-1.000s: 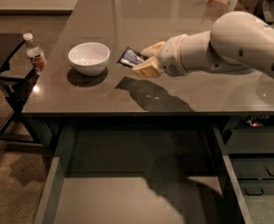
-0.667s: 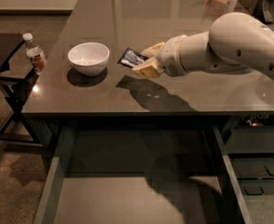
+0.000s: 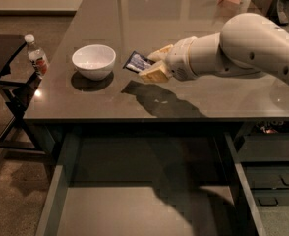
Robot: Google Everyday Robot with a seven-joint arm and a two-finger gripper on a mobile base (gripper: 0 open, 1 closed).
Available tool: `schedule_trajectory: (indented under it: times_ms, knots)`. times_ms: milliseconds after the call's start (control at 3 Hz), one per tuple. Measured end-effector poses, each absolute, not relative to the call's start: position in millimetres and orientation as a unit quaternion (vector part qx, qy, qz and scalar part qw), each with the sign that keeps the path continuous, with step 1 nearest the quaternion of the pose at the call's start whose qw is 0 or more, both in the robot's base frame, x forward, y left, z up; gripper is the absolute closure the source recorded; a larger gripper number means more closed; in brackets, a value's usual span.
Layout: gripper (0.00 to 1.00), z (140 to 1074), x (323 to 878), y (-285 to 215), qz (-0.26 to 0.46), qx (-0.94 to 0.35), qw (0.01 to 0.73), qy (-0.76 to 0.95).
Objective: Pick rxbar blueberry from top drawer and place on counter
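The cream two-finger hand (image 3: 146, 66) is releasing the small navy-wrapped snack bar (image 3: 136, 62) over the glossy grey-brown desk (image 3: 208, 102), clear of the open grey metal drawer (image 3: 110, 210); only the bar's landing remains.

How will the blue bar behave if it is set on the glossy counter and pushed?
The rxbar blueberry, being released by the gripper above the counter, looks flat and thin, so it should lie still, not roll. Its wrapper would probably slide easily on that glossy top. It sticks out without drooping, so it seems fairly stiff.
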State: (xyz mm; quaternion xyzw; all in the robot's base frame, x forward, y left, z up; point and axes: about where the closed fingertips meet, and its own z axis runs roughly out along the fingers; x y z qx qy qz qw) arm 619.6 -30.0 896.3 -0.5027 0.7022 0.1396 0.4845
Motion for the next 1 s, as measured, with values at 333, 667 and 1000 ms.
schedule_trajectory:
  times_ms: [333,667,1000]
  knots:
    - [0.17,896.3,619.6,-30.0,0.14,-0.503,0.484,0.702]
    - [0.0,896.3,619.6,-29.9,0.14,-0.503,0.484,0.702]
    - [0.0,896.3,619.6,-29.9,0.14,-0.503,0.484,0.702]
